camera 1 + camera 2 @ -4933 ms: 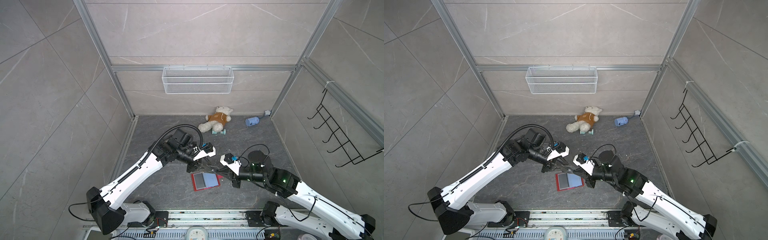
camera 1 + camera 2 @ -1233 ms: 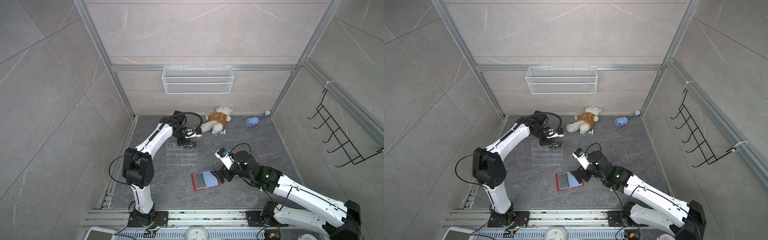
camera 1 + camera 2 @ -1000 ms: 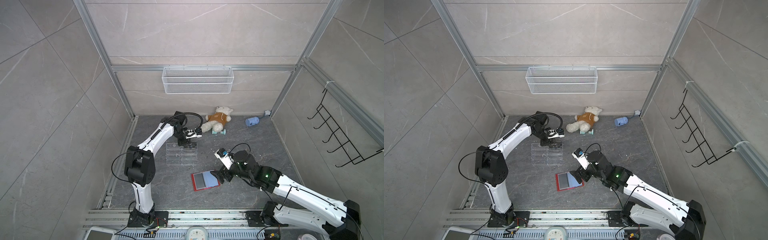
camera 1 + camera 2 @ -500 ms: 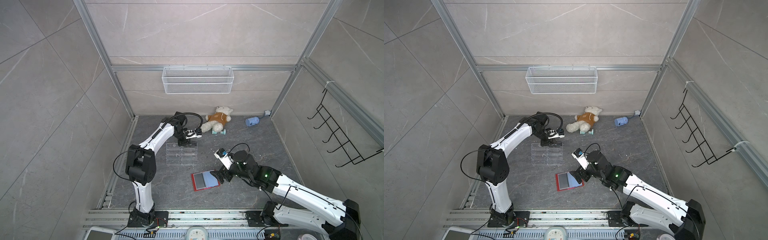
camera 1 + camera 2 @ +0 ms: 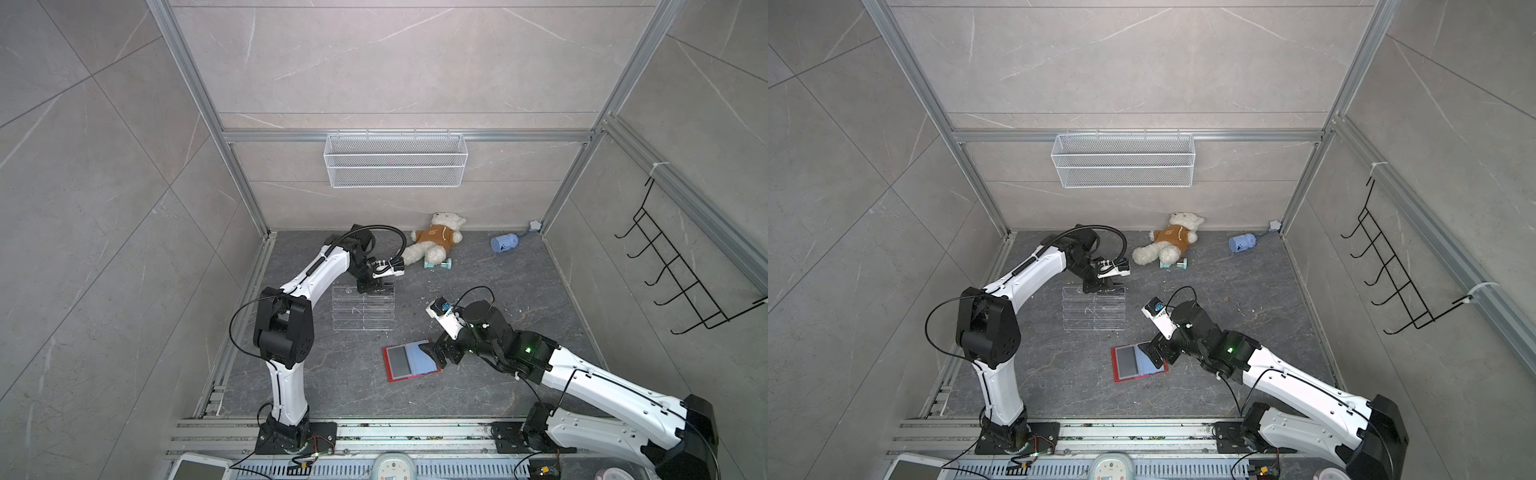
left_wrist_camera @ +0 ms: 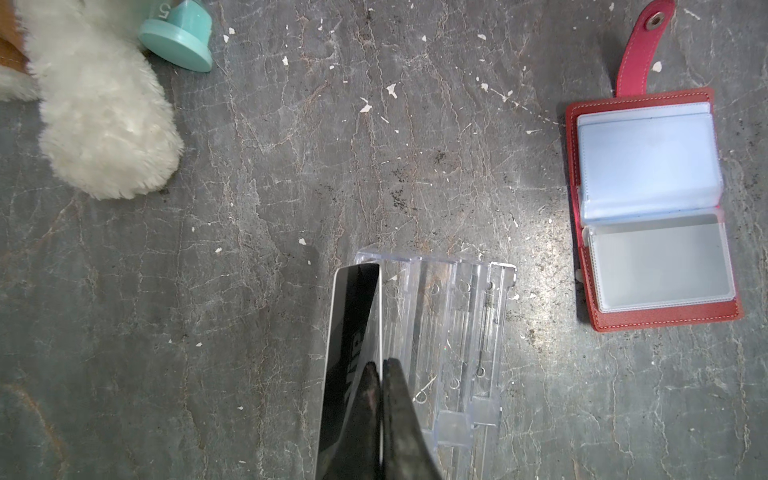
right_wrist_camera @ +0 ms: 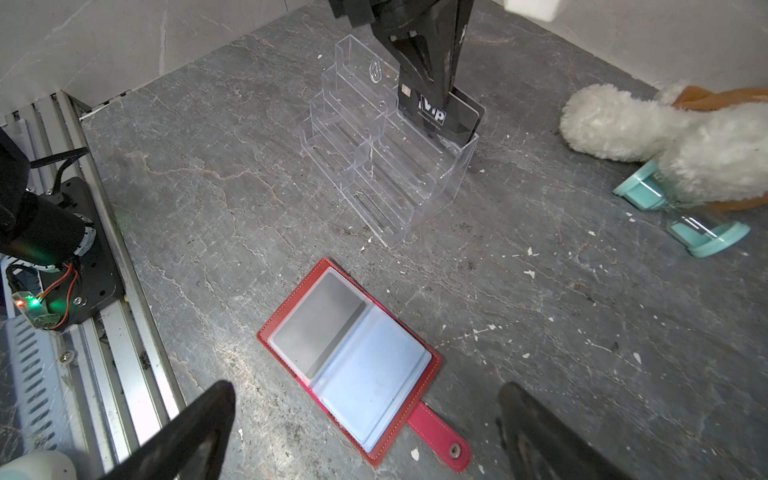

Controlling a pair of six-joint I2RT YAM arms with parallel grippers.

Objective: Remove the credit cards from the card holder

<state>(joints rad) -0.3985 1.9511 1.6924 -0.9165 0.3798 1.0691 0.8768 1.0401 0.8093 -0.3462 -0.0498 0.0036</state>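
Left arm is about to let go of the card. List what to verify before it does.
1. Left gripper shut on Vip card: ok.
2. Card's lower edge inside the back tier of the rack: ok.
3. Card seated on that tier's bottom: cannot tell.
4. Right gripper open, above the holder, clear of the rack: ok.
5. Holder lying open and flat: ok.
6. Holder emptied: not ok, a grey card sits in one sleeve.
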